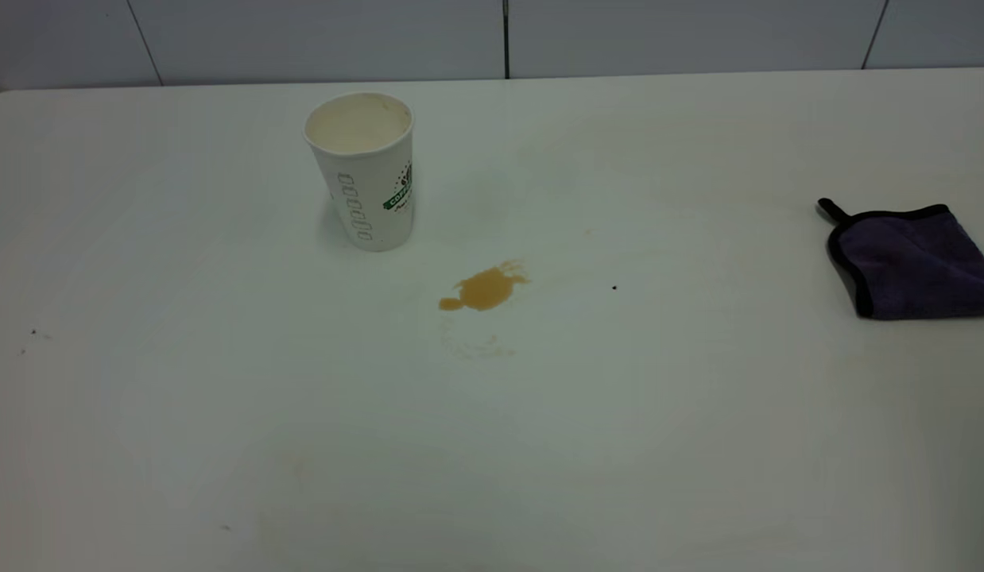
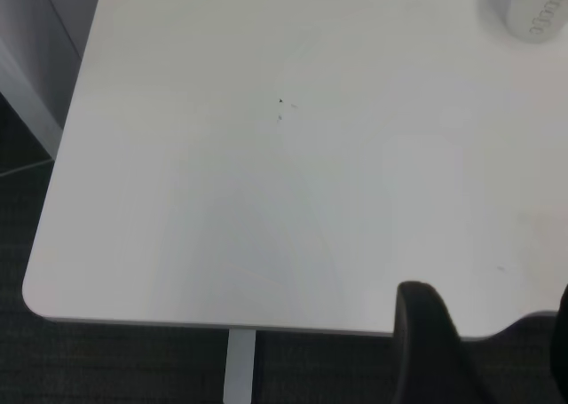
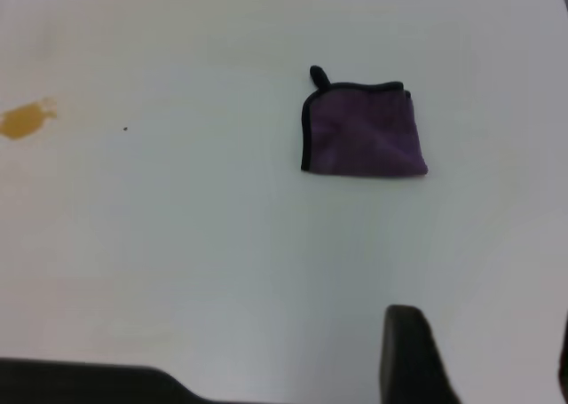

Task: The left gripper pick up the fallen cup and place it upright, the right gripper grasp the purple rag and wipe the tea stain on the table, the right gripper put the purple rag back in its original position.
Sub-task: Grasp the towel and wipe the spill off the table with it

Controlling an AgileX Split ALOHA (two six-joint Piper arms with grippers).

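The white paper cup (image 1: 366, 168) stands upright on the off-white table (image 1: 222, 413), left of centre; in the left wrist view its base (image 2: 534, 11) shows far off. The amber tea stain (image 1: 484, 287) lies just in front and to the right of it, also seen as the stain (image 3: 25, 120) in the right wrist view. The folded purple rag (image 1: 913, 262) lies flat at the table's right edge. My left gripper (image 2: 493, 342) hangs open over the table's near edge, holding nothing. My right gripper (image 3: 484, 355) is open and empty, well short of the rag (image 3: 364, 133). Neither arm shows in the exterior view.
A tiny black speck (image 1: 614, 287) sits right of the stain. A faint ring mark (image 1: 476, 343) lies in front of it. The table's rounded corner (image 2: 35, 293) and dark floor (image 2: 115, 368) show beneath the left gripper. A grey panelled wall (image 1: 492, 40) runs behind the table.
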